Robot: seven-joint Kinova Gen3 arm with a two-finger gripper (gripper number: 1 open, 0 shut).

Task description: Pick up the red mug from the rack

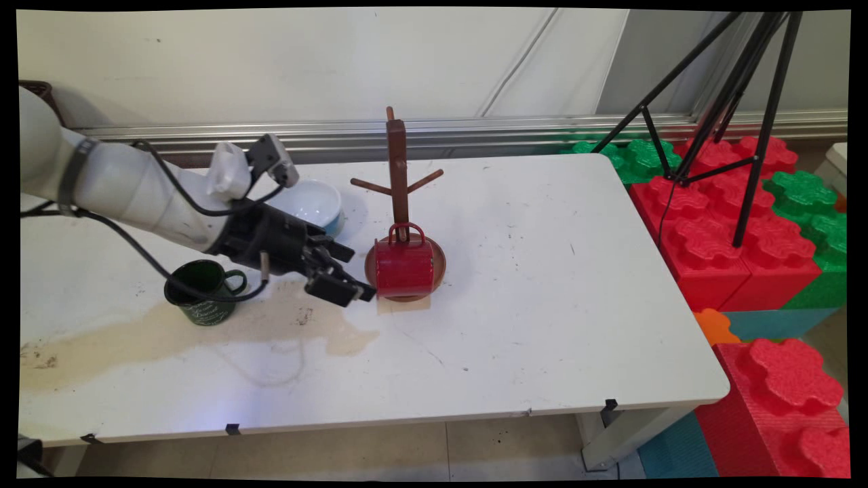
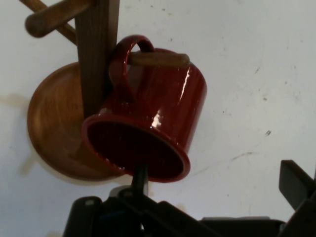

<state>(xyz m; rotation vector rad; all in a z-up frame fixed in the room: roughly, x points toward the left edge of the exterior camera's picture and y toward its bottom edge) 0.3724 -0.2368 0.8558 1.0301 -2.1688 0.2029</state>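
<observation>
We are seeing a glossy red enamel mug (image 2: 148, 118) hanging by its handle on a lower peg of the brown wooden mug tree (image 1: 397, 163), over its round base; our gripper (image 1: 342, 274), at the mug's nine o'clock, is standing open, gripping nothing; a dark green mug (image 1: 201, 291) is sitting at the gripper's nine o'clock, a white bowl (image 1: 308, 203) at eleven

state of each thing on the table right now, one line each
red mug: hanging by its handle on a lower peg of the mug tree, mouth toward the tool
tool: open, holding nothing, beside the red mug
green mug: upright on table
white bowl: upright, empty
</observation>
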